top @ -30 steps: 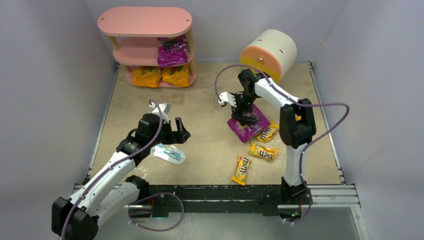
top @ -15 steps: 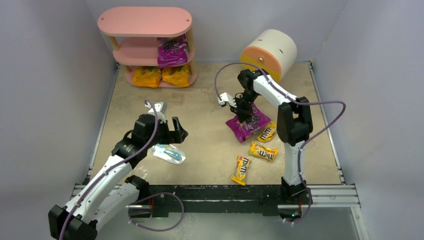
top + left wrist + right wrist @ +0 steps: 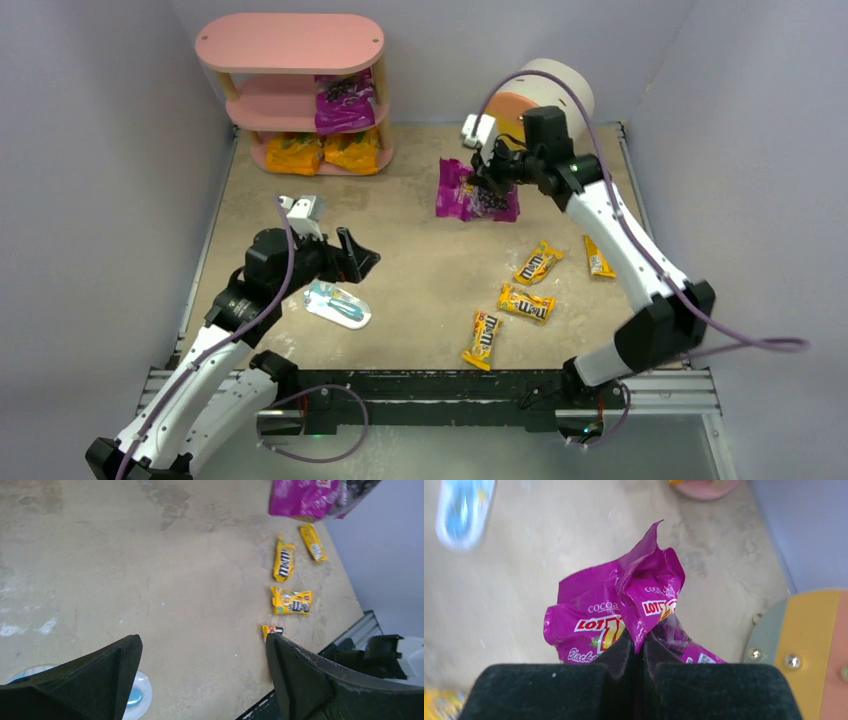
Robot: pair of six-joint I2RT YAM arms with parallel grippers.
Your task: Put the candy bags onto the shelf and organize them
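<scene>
Nearest me, four yellow packs (image 3: 527, 303) lie scattered on the counter (image 3: 420, 255), my left end effector (image 3: 202, 640) released above it. My right end effector (image 3: 636, 642) grips a purple bag (image 3: 589, 600), lifted beside the drum cabinet (image 3: 556, 95). Far left, the shelf (image 3: 290, 42) holds a second purple bag (image 3: 345, 100) and two orange bags (image 3: 295, 153)

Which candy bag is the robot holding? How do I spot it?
Find the round cream drum cabinet at the far right. Just left of it, the right pincer pinches a crumpled glossy purple bag. No other bag is held.
</scene>
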